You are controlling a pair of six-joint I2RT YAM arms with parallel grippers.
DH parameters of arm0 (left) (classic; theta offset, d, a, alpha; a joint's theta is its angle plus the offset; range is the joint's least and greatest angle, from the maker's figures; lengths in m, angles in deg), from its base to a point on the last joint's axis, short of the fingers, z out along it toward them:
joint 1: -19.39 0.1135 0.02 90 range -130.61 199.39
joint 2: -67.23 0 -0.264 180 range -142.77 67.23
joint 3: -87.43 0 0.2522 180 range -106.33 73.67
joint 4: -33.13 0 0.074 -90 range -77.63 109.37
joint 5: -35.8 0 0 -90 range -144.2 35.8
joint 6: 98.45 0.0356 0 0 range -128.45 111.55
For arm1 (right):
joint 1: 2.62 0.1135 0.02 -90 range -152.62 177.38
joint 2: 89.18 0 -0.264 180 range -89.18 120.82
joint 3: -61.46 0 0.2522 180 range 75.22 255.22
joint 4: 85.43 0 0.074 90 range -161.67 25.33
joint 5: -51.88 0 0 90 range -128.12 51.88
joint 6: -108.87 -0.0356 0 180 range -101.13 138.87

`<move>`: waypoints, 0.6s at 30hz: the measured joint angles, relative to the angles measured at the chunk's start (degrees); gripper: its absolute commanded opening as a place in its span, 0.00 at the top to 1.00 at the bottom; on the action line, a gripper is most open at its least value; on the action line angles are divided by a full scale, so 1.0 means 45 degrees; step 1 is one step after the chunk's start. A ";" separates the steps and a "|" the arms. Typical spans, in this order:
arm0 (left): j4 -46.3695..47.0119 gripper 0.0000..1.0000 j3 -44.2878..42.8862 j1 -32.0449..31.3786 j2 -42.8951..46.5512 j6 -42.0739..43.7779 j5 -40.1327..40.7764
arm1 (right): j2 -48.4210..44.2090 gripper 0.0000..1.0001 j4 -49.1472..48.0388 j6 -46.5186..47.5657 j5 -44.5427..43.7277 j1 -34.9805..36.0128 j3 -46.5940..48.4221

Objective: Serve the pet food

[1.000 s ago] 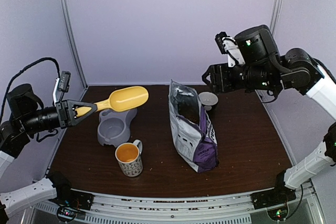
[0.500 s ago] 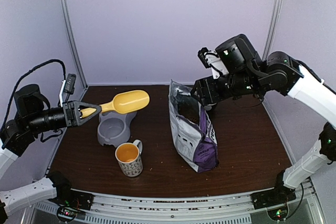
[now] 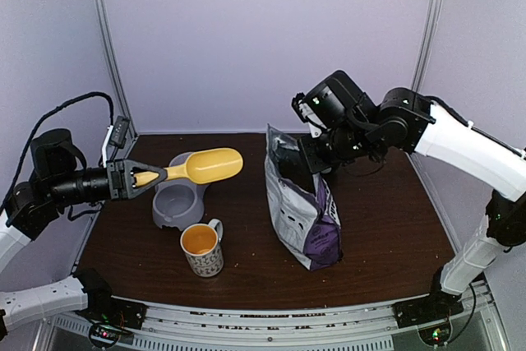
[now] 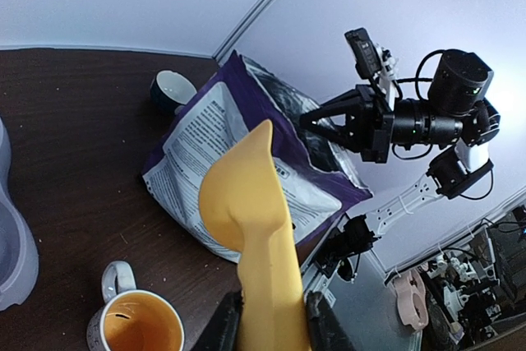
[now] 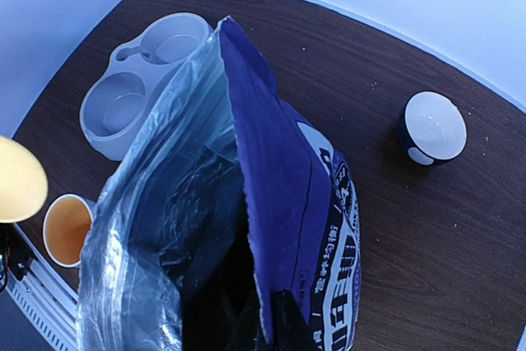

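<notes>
Jaws of the left end effector (image 3: 138,177) are closed on the handle of the yellow scoop (image 3: 207,165). The scoop is held roughly level in the air, with its hollow turned toward the top camera and showing only yellow. In the top view its head is seen by the far end of the grey double bowl (image 3: 177,201), between that bowl and the purple bag (image 3: 300,215), touching neither. The bowl rests on the table (image 3: 386,219), and an orange-lined patterned mug (image 3: 201,251) stands upright just in front of it.

Jaws of the right end effector (image 5: 269,328) are shut on the top edge of the bag, one purple wall being pinched between them at the open mouth. The bag stands upright near the middle of the table. Its inside is dark in the right wrist view, so the pet food cannot be made out there. A small dark bowl with a white inside (image 5: 433,127) sits on the table behind the bag. The right arm is bent in from the right, above the bag.
</notes>
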 measured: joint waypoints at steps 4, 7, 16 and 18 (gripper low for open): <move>0.0039 1.00 -0.0680 -0.0928 -0.0597 0.0238 0.0423 | -0.0029 1.00 -0.0641 -0.0121 0.0427 0.0374 -0.0364; 0.0087 1.00 -0.1127 -0.1802 -0.0918 0.0413 0.0894 | 0.0024 1.00 -0.1331 -0.0369 0.0928 0.0850 -0.0699; 0.0223 1.00 -0.0165 -0.2866 0.0058 0.0257 0.2195 | 0.1171 1.00 -0.2914 -0.1273 0.1982 0.2404 -0.0894; 0.0185 1.00 0.0301 -0.2934 0.0559 0.0136 0.2302 | 0.1229 1.00 -0.3172 -0.1428 0.2045 0.2535 -0.1044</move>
